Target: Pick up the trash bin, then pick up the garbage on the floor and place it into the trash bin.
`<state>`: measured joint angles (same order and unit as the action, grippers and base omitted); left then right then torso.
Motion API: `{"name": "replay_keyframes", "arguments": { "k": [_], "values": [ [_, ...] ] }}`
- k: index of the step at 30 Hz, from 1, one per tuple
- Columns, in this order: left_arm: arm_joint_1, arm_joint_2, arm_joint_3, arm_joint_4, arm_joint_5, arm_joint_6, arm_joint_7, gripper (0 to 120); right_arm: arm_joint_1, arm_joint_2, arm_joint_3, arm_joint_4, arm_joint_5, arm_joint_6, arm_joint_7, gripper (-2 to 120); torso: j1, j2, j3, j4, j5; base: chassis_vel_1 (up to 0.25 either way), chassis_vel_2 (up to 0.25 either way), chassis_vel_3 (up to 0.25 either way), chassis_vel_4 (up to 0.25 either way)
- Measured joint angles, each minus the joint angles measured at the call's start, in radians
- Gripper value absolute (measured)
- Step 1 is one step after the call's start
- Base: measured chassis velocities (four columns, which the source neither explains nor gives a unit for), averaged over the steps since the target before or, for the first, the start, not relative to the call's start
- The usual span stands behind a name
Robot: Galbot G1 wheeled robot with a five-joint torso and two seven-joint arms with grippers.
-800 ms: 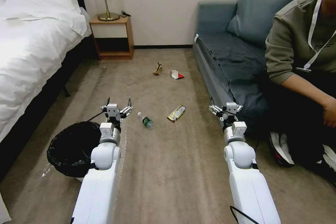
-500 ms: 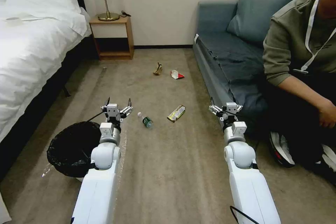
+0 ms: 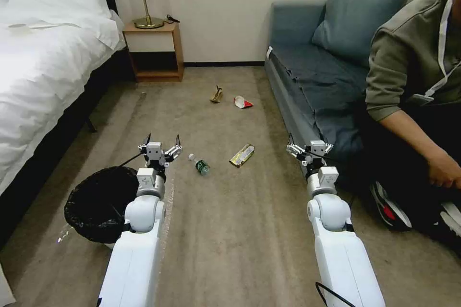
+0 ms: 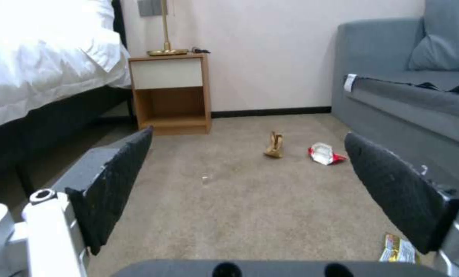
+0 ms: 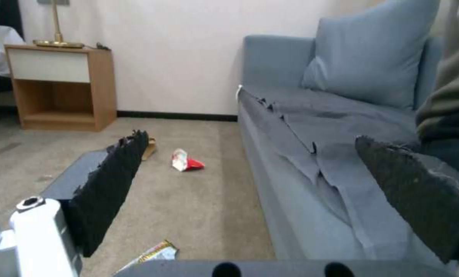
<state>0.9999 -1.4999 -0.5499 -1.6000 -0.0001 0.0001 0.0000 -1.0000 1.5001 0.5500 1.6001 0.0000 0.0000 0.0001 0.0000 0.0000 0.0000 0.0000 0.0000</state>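
Note:
The trash bin [image 3: 93, 204], black bag folded over its rim, stands on the carpet at my lower left beside the left arm. My left gripper [image 3: 162, 140] hangs open above the floor, just past the bin, holding nothing. The garbage lies ahead: a clear bottle with a green label [image 3: 199, 165] right of that gripper, a gold foil wrapper [image 3: 241, 155], a tan scrap [image 3: 217, 95] [image 4: 274, 145] and a red-and-white carton [image 3: 242, 102] [image 4: 324, 153] [image 5: 185, 161] farther off. My right gripper [image 3: 309, 146] is open and empty beside the sofa's front edge.
A white bed [image 3: 43, 62] runs along the left and a blue-grey sofa [image 3: 317, 72] along the right. A wooden nightstand [image 3: 153, 50] with a lamp stands at the far wall. A person [image 3: 418, 105] sits at the right. The bottle and the foil wrapper lie on the carpet between the arms.
Neither arm nor any litter has moved. Only the person at the right has shifted a little.

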Motion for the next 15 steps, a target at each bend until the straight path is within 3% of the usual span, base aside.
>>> {"name": "replay_keyframes", "arguments": {
  "k": [15],
  "values": [
    [0.0,0.0,0.0,0.0,0.0,0.0,0.0,100,0.0,0.0,0.0,0.0,0.0,0.0,0.0,100,0.0,0.0,0.0,0.0,0.0,0.0,0.0,0.0,0.0]
  ]
}}
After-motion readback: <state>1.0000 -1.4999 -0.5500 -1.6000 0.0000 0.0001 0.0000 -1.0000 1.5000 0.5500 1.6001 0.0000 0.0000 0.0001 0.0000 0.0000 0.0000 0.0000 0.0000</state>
